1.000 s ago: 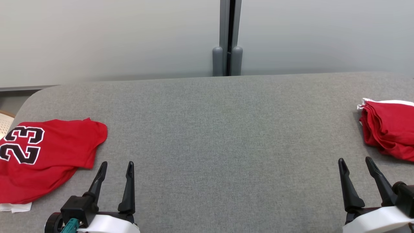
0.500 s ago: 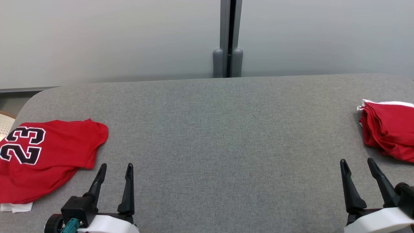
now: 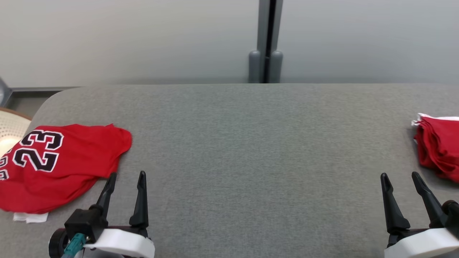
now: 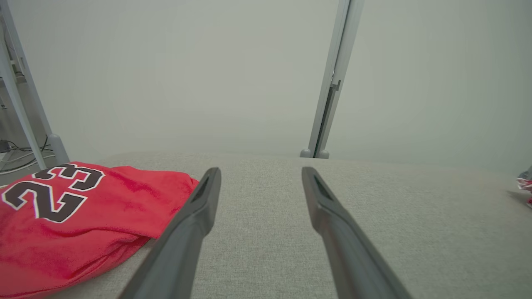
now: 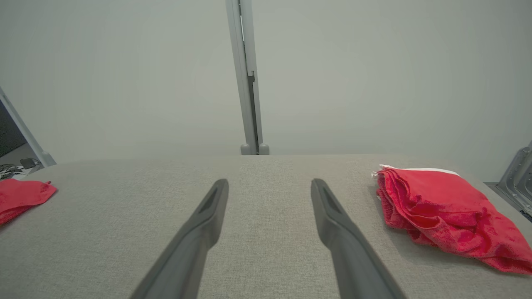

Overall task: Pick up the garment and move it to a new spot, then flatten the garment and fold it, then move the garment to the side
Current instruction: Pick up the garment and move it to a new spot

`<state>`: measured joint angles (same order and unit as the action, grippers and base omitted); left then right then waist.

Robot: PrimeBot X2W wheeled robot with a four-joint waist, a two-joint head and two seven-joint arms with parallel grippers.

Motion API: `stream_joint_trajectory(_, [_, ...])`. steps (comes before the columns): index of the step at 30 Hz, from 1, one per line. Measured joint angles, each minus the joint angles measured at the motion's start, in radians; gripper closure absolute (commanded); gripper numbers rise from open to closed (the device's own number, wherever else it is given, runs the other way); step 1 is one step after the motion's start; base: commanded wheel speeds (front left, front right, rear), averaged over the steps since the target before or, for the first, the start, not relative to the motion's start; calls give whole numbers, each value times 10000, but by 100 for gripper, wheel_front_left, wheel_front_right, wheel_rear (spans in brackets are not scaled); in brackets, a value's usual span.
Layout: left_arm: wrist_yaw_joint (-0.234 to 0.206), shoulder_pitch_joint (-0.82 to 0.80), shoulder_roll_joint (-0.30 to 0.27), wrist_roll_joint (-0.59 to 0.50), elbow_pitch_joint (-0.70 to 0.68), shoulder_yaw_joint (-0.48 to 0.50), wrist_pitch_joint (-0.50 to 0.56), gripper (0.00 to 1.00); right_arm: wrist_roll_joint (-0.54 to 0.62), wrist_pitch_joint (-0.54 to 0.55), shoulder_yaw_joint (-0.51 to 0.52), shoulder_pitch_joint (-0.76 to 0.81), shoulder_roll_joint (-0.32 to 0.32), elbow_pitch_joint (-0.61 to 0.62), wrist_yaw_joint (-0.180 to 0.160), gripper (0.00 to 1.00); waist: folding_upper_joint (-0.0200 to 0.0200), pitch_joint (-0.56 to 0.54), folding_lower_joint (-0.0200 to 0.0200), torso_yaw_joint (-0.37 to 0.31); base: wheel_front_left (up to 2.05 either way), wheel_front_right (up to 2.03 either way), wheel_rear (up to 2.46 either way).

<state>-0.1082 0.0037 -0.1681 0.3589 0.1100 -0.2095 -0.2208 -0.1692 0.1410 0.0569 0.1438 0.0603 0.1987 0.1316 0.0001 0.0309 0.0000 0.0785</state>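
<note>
A red jersey (image 3: 61,161) with a black "23" lies rumpled at the left end of the grey table (image 3: 251,150); it appears too in the left wrist view (image 4: 75,216). My left gripper (image 3: 127,176) stands open just right of its near edge, nothing between the fingers. A second red garment (image 3: 439,150) with white trim lies bunched at the right edge, seen well in the right wrist view (image 5: 444,211). My right gripper (image 3: 401,176) is open, a short way left of and nearer than that pile.
A grey partition post (image 3: 266,46) stands behind the table's far edge against pale wall panels. A pale perforated basket (image 3: 10,129) sits off the table's left end. The wide middle of the table lies between the two garments.
The whole head view has shifted right and tilted slightly as the camera moved, showing more of the left jersey and less of the right pile. Both grippers stay open in the same pose.
</note>
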Motion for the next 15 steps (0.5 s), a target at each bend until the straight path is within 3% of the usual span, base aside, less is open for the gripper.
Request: stream_joint_trajectory(15, [-29,-631,192,142,19,497,-353,0,165,384,-502,-241,192,748,-8,0,0,295,0,2578,0,0,0])
